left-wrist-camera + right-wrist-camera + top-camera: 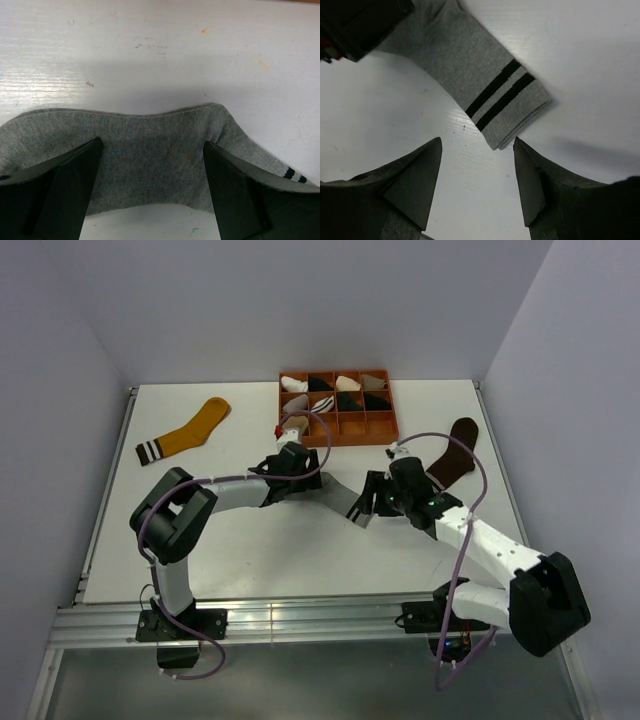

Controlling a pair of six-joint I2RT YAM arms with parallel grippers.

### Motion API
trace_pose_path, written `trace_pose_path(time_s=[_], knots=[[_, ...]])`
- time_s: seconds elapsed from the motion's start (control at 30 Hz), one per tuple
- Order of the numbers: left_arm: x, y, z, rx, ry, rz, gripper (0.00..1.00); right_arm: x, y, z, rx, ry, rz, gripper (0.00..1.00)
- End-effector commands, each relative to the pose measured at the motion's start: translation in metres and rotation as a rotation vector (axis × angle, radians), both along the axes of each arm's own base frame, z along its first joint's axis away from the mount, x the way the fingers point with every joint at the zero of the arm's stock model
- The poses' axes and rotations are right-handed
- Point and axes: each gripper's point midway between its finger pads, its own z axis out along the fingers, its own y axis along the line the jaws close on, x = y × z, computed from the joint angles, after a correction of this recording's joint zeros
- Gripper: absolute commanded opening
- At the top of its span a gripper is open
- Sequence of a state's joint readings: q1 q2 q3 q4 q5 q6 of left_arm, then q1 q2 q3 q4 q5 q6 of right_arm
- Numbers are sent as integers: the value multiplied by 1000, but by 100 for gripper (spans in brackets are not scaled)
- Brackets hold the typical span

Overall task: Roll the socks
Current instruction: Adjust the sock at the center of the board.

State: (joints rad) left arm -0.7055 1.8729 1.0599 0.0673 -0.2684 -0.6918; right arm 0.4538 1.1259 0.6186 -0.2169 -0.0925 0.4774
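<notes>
The grey sock (150, 160) lies flat on the white table between my two grippers. My left gripper (152, 150) is open, its two black fingers (75, 185) standing low over the sock's middle, one on each side. Nothing is pinched. The sock's cuff (495, 95), with two black stripes, points toward my right gripper (477, 145), which is open just short of the cuff's corner. From above, the left gripper (300, 480) and the right gripper (368, 502) face each other over the grey sock (340, 498). A mustard-yellow sock (190, 430) lies far left and a dark brown sock (455, 452) far right.
An orange divided tray (352, 428) stands at the back centre, with small white, black and beige sock bundles in its far compartments. Grey walls close in both sides and the back. The left gripper's body (360, 20) shows at the top left of the right wrist view.
</notes>
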Motion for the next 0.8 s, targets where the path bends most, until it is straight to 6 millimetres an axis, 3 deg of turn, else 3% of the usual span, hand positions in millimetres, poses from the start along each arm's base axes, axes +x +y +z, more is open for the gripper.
trace_pose_path(time_s=[0.0, 0.03, 0.27, 0.5, 0.67, 0.77], knots=[[-15, 22, -19, 100, 55, 6, 89, 9, 21, 2, -19, -32, 72, 66], [-14, 22, -19, 101, 55, 9, 89, 11, 21, -8, -53, -14, 70, 65], [-12, 29, -19, 123, 43, 39, 89, 20, 31, -25, -126, 26, 104, 61], [7, 38, -21, 174, 12, 62, 90, 5, 47, -48, -132, 162, 154, 59], [28, 46, -11, 146, -39, 84, 90, -15, 77, -50, -3, 250, 209, 59], [30, 52, -7, 152, -63, 67, 90, -24, 95, -48, 15, 265, 250, 59]])
